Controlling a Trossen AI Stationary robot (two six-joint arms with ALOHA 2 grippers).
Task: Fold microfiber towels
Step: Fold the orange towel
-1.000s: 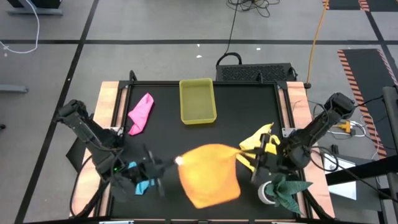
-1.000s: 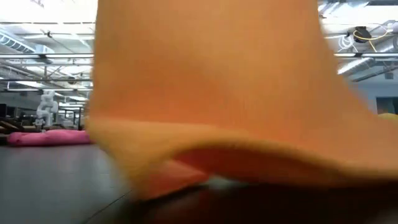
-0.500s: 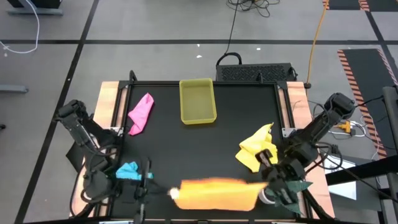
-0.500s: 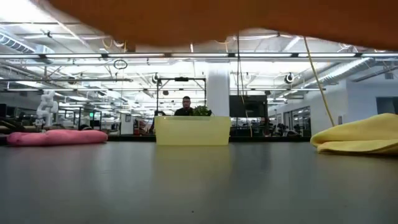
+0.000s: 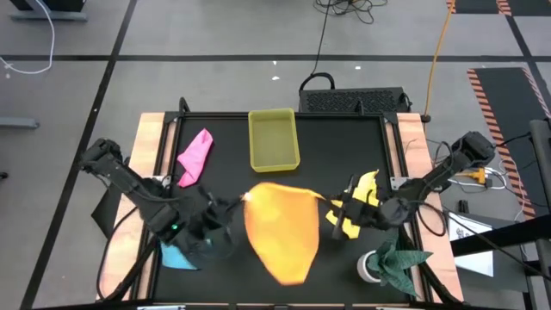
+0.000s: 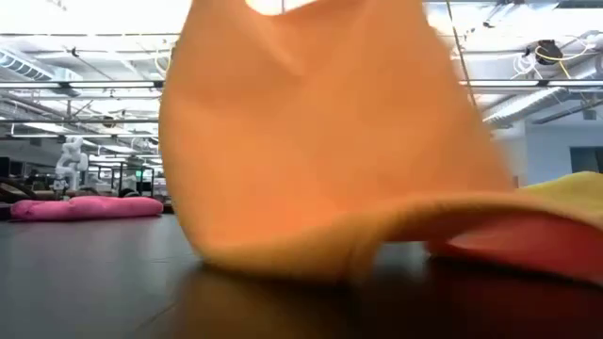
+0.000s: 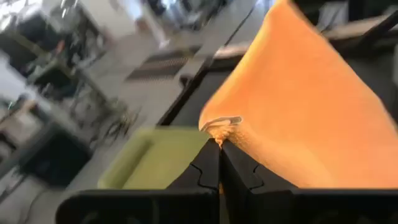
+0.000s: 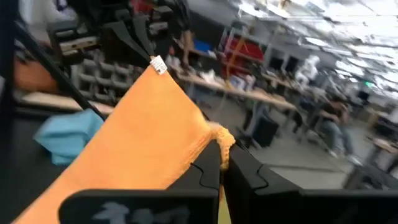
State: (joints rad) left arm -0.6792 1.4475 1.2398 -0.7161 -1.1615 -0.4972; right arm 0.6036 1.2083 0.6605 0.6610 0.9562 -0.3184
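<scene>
The orange towel (image 5: 281, 228) is a plain, soft cloth held up by two corners, so that it hangs as a broad sheet narrowing toward its lower end. Its top edge runs roughly level between the two grippers, just in front of the yellow tray (image 5: 274, 139); its long axis runs from that edge away from the tray toward the table's near edge. In the low view the orange towel (image 6: 330, 160) fills most of the picture, its lower hem curled and resting on the dark table top (image 6: 85, 273).

The left gripper (image 5: 234, 207) has its fingers pressed together on one upper corner, where a small white tag (image 7: 219, 122) shows. The right gripper (image 5: 334, 209) is likewise pinched shut on the other upper corner.

The yellow towel (image 5: 355, 207) lies crumpled under and just beside the right gripper, on the tray's right-hand side and nearer the front. The light blue towel (image 5: 178, 255) lies bunched beneath the left arm, near the front-left corner. The pink towel (image 5: 195, 156) lies just to the left of the tray, stretched lengthwise toward the front. A green-leaved plant in a white pot sits at the front-right corner, well apart from the tray.

Bare table (image 5: 344, 146) stays open to the tray's right and between the tray and the hanging towel.
</scene>
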